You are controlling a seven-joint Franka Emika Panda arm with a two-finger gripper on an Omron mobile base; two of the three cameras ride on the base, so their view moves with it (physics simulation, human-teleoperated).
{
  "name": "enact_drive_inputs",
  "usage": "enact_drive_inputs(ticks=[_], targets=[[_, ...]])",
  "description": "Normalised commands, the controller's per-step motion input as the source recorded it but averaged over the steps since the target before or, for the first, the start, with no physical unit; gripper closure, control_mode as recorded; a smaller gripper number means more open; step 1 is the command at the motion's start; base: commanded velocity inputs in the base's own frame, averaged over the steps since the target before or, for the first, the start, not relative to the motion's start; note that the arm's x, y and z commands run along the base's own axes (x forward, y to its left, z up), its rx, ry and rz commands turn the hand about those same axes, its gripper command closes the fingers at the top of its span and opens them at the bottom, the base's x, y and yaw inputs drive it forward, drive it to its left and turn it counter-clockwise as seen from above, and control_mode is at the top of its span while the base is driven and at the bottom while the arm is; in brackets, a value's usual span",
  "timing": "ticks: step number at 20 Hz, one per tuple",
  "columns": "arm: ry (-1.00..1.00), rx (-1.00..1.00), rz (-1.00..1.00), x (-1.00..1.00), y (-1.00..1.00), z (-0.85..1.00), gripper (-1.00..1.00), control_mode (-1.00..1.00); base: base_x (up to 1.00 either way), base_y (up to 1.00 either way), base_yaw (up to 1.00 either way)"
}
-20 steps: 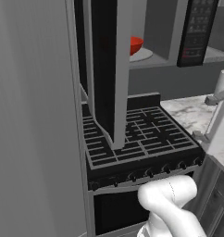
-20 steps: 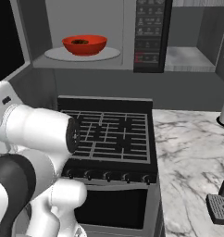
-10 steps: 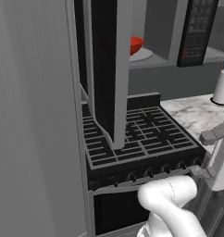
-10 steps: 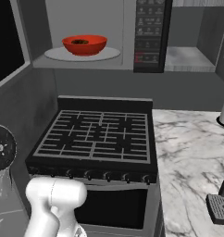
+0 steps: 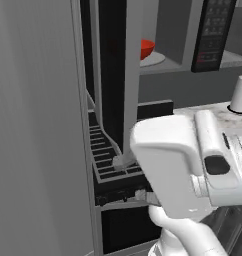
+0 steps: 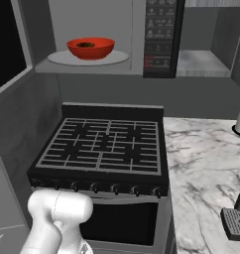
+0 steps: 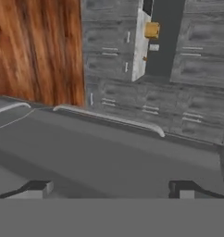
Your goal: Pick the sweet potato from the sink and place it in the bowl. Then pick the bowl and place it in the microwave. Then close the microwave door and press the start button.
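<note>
Above the stove (image 6: 104, 146), the microwave door (image 5: 113, 80) stands swung open, edge-on to the arm; a sweep from the wrong side could, I judge, strike that edge rather than close it. Behind it the microwave (image 6: 159, 37) cavity holds the bowl (image 6: 90, 47) on its plate, sweet potato (image 6: 85, 44) inside. Countertop at right offers open room. End effector (image 7: 111, 189) fingers apart, empty.

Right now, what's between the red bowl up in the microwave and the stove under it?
In the right base view, the red bowl sits on a pale round plate on the microwave floor; below that, bare grey wall down to the stove.
</note>
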Motion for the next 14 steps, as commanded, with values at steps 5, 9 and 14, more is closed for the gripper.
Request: enact_drive_inputs(ticks=[5,9,14], targets=[[0.0,-0.21,-0.49,0.98,0.9,-0.18,-1.0,-1.0,0.0,0.0,0.0],[0.0,-0.14,-0.49,0.9,0.65,-0.09,-1.0,-1.0,0.0,0.0,0.0],[0.0,-0.03,-0.45,0.65,0.07,-0.01,-1.0,-1.0,0.0,0.0,0.0]])
